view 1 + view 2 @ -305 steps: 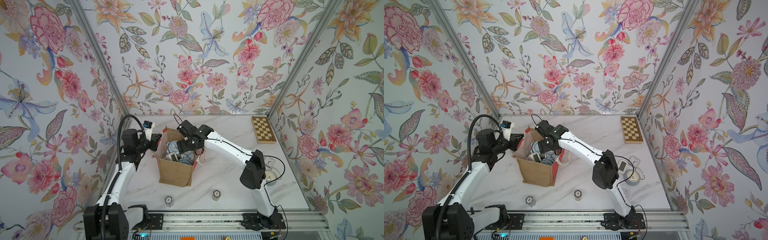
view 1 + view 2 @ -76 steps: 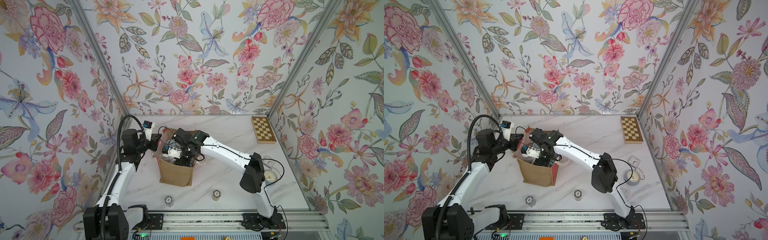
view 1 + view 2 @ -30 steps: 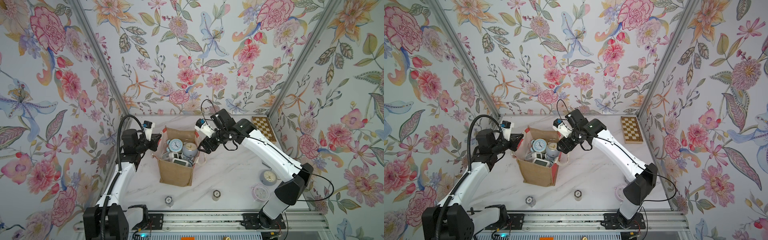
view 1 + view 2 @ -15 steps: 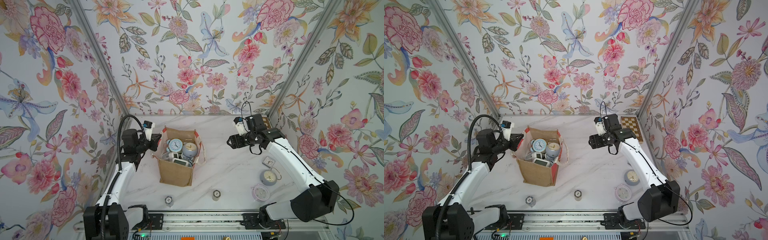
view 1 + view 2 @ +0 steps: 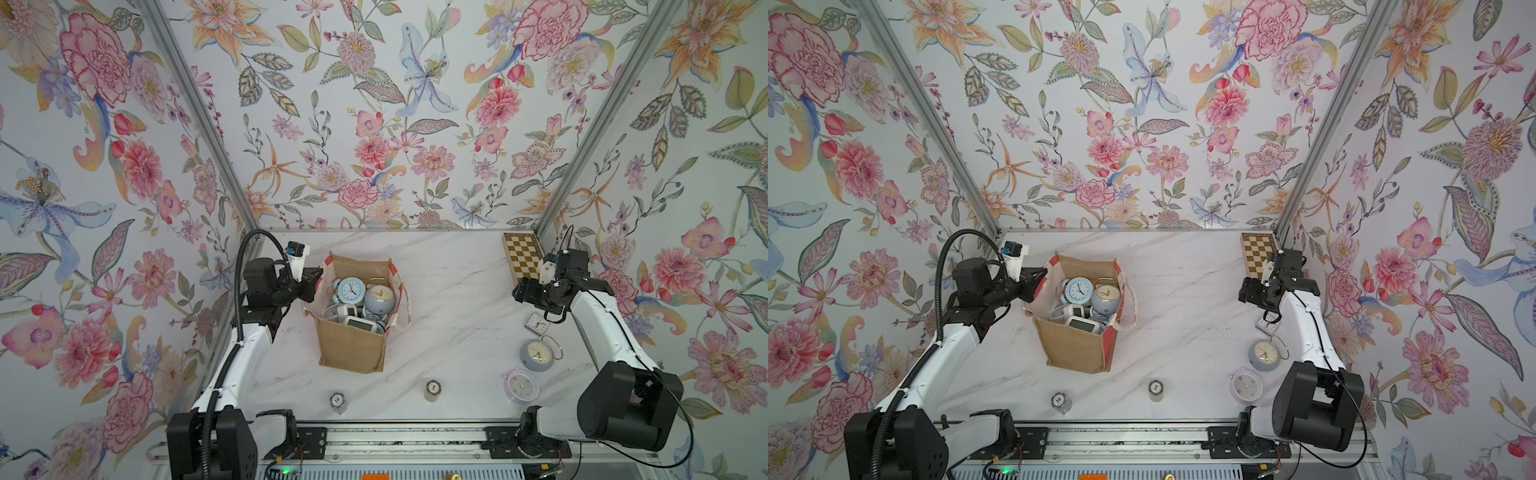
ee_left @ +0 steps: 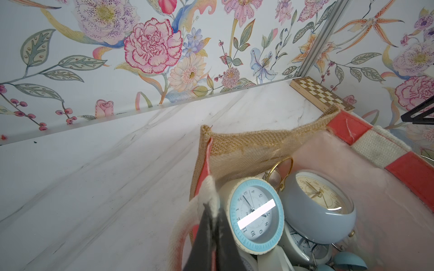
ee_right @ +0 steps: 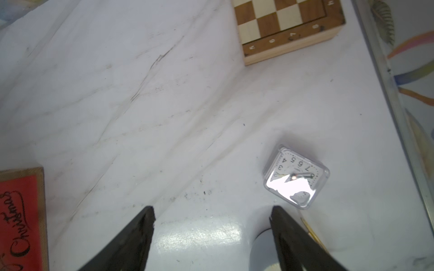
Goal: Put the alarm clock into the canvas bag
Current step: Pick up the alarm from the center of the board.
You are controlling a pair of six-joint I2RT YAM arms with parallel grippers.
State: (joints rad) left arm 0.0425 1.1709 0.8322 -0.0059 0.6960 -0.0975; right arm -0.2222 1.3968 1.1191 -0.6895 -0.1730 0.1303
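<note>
Left gripper (image 5: 312,277) pinched shut on the canvas bag (image 5: 351,351) by its whitish strap (image 6: 206,190), likely keeping the mouth open; right gripper (image 7: 211,209) hovers empty, jaws wide, near the square alarm clock (image 7: 296,176) lying face-up on the table (image 5: 457,291), well apart from the bag, presumably the next pick.

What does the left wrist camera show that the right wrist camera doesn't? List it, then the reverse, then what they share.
Left wrist only: the bag's open top, with a blue-rimmed clock and a grey clock inside it, and the left gripper shut on the bag's strap.
Right wrist only: a small square clock lying on the table.
Both: the bag, the right gripper's fingers, the chessboard and the white marble table.
</note>
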